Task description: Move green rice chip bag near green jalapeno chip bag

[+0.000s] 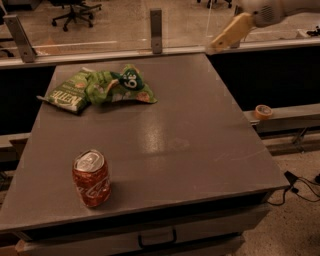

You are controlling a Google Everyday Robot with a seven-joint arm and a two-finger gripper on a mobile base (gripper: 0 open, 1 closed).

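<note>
Aloft, gripper (pixel 220 42) by table's (pixel 200 150) far corner.

One camera, raised at the near edge of the table (pixel 190 125), looks obliquely down across it. The gripper (pixel 225 36) hangs upper right, above the far corner.

grey table (pixel 200 125) w/ drawer (pixel 157 239), speckled floor (pixel 120 22), office chairs (pixel 75 10) behind.

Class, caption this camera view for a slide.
The green rice chip bag touches green jalapeno chip bag; gripper hovers upper right.
</note>
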